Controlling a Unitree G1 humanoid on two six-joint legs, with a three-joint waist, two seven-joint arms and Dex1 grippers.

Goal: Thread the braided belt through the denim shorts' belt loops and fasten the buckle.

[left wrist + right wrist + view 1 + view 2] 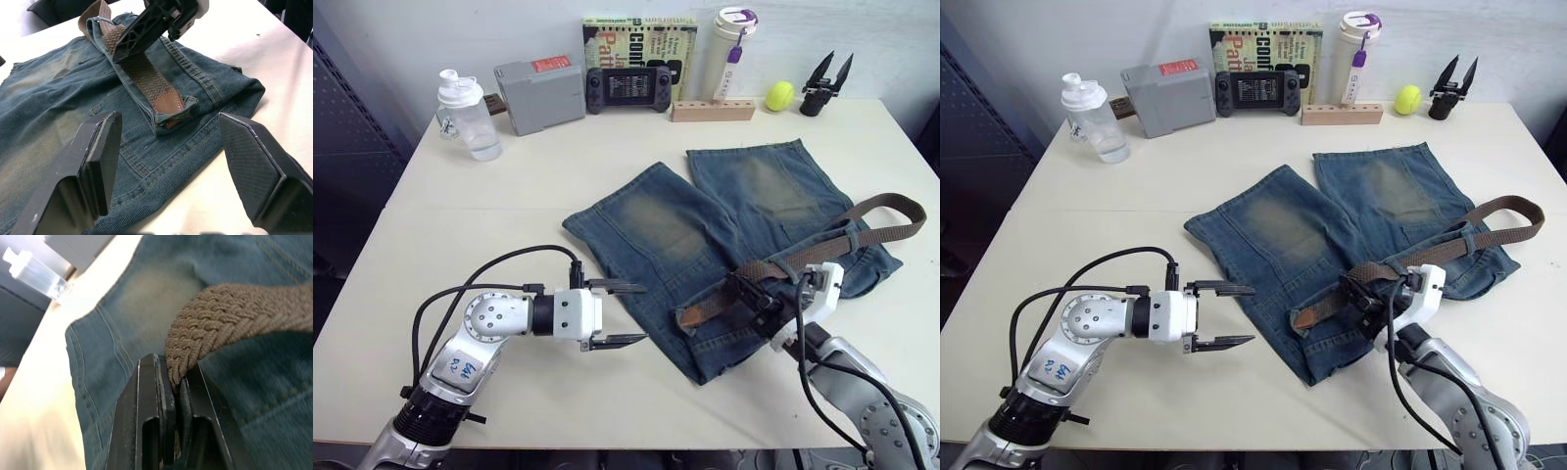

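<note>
The faded blue denim shorts [734, 245] lie flat on the cream table [460, 206], waistband at the near right. The brown braided belt [842, 235] runs along that waistband from far right to near left. Its reddish leather tip [168, 104] sits in a denim belt loop [183, 110]. The right gripper [173, 382] is clenched on the belt mid-length. The left gripper [619, 313] is released, jaws spread, just left of the tip and nearer to it.

Shorts: the denim shorts [1332, 250] lie flat on the table [1116, 196], waistband toward the robot.
Belt: the braided belt [1449, 240] runs along the waistband, its leather tip [1307, 315] on the left side.
Right gripper [1369, 297]: clamped on the belt.
Left gripper [1229, 315]: fingers spread, over the table just beside the shorts.
</note>
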